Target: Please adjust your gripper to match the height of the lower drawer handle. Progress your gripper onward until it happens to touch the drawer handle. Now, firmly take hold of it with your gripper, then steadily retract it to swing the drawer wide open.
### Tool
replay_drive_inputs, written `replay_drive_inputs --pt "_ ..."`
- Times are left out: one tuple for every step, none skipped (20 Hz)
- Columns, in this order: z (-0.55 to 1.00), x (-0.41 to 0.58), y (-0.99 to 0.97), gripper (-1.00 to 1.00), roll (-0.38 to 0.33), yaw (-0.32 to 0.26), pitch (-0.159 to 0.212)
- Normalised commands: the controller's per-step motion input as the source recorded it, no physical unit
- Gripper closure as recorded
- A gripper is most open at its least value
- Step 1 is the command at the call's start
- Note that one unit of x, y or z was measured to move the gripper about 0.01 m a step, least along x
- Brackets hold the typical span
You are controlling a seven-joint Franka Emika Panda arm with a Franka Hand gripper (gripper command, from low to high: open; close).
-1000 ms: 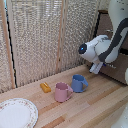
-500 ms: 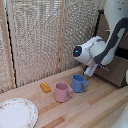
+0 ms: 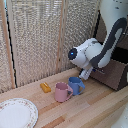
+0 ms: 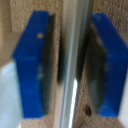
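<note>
In the wrist view the silver drawer handle [image 4: 75, 65] runs straight between my two blue pads [image 4: 32, 65], which sit close on either side of it. My gripper [image 4: 70, 65] is shut on the bar. In the exterior view the gripper [image 3: 86, 76] tips the white arm at the front of the dark brown drawer [image 3: 118, 75], which stands out from the cabinet at the exterior view's right. The handle itself is too small to make out there.
A blue mug [image 3: 76, 85] and a pink mug [image 3: 62, 92] stand on the wooden table [image 3: 85, 112] just below the gripper. A small yellow object [image 3: 45, 87] and a patterned plate [image 3: 15, 112] lie further to the exterior view's left. A wicker screen [image 3: 40, 40] is behind.
The arm has moved toward the exterior view's left and slightly down, and the drawer front has come out with it.
</note>
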Motion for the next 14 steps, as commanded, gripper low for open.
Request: replay_drive_inputs --pt "0.73 0.083 0.00 -1.00 0.028 0.000 -0.147" --pt "0.73 0.037 0.01 -1.00 0.077 0.000 -0.119" --pt "0.71 0.051 0.02 -1.00 0.094 0.000 -0.112" --pt "0.68 0.049 0.06 -1.00 0.112 0.000 -0.114" --pt "0.59 0.069 0.13 -1.00 0.151 0.000 -0.116" --pt "0.50 0.097 0.18 -1.00 0.170 0.000 -0.136" --pt "0.44 0.120 0.18 -1.00 0.202 -0.009 -0.135" --pt "0.40 0.134 0.17 -1.00 0.216 -0.034 -0.135" --pt "0.30 0.109 0.18 -1.00 0.249 -0.060 -0.128" --pt "0.23 0.149 0.16 -1.00 0.268 -0.097 -0.107" --pt "0.17 0.120 0.17 -1.00 0.290 -0.138 -0.074" --pt "0.09 0.054 0.21 -1.00 0.313 -0.203 -0.027" --pt "0.01 0.074 0.14 -1.00 0.329 -0.237 0.000" --pt "0.00 0.071 0.09 -1.00 0.372 -0.185 0.065"
